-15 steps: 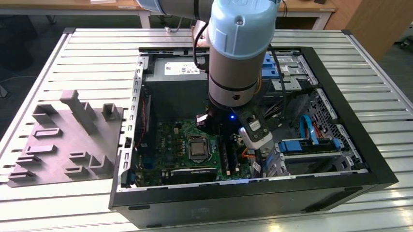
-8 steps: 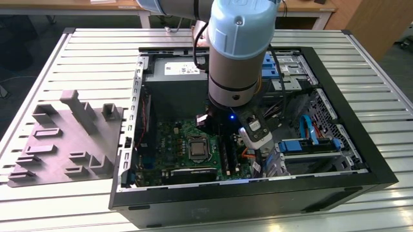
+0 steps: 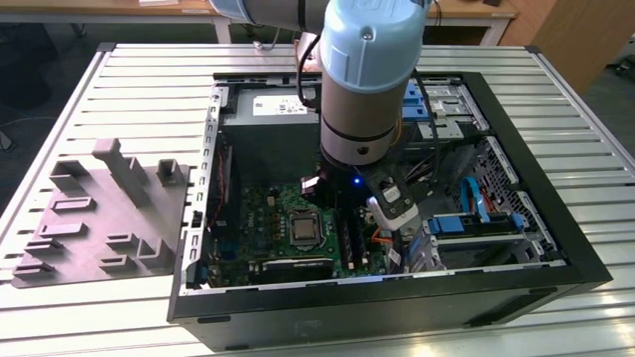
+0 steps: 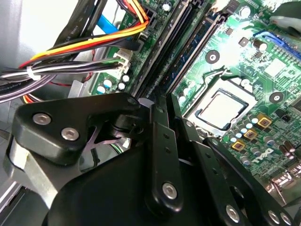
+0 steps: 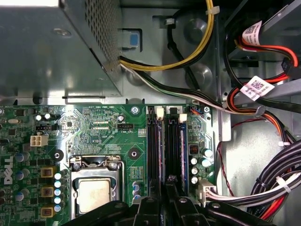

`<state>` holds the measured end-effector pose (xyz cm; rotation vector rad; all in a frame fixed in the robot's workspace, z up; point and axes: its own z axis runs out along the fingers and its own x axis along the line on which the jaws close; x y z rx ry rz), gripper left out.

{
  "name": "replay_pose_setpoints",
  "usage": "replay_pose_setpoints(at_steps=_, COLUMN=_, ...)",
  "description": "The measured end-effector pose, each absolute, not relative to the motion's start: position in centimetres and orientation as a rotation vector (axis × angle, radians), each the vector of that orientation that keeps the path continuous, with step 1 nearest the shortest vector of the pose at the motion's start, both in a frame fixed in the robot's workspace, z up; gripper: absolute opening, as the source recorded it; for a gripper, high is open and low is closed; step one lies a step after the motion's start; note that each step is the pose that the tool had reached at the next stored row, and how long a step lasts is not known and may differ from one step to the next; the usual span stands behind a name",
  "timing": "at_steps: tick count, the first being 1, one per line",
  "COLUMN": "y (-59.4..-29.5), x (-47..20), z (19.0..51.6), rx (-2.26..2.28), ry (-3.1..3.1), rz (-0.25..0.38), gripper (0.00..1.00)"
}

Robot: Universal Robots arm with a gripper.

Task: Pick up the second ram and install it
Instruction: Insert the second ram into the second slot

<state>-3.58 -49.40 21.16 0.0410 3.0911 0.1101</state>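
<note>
- Gripper (image 5: pixel 164 205) is hanging low inside the open computer case (image 3: pixel 555 245), directly over the memory slot bank (image 5: pixel 168 150) beside the processor socket (image 5: pixel 95 190). Its tips are sitting behind its own body; it is nearly shut, but whether it is clamping anything cannot be told.
- Second ram (image 5: pixel 161 150) is, by judgement, the thin bluish strip standing edge-on in the slot bank, lying in line with the middle of the gripper. Whether it is fully seated is not showing.
- Seating is calling for a straight push down along the slot, with the stick kept upright and parallel to the black strips. Any tilt is risking a jam at one end.
- Pressure is best spread evenly along the stick until the white end latches (image 5: pixel 160 112) are closing.
- Cable bundle (image 5: pixel 282 183) is lying just beside the slot bank, so sideways travel is risking a snag.
- Counts in the first wrist view: 2 bluish strips alternating with 2 black strips, 2 white latches, 1 processor socket, 1 grey power box (image 5: pixel 51 52).
- Counts in the exterior view: 1 arm (image 3: pixel 362 82), 1 case and 1 grey moulded tray (image 3: pixel 100 216), which is lying on the slatted table (image 3: pixel 149 82) just beside the case.
</note>
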Motion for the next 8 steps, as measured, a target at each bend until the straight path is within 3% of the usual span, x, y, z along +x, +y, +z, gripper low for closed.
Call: replay_pose_setpoints(at_steps=8, y=-49.40, x=-3.58, z=21.81, rx=0.041, ry=3.091, rz=0.110, gripper=0.19)
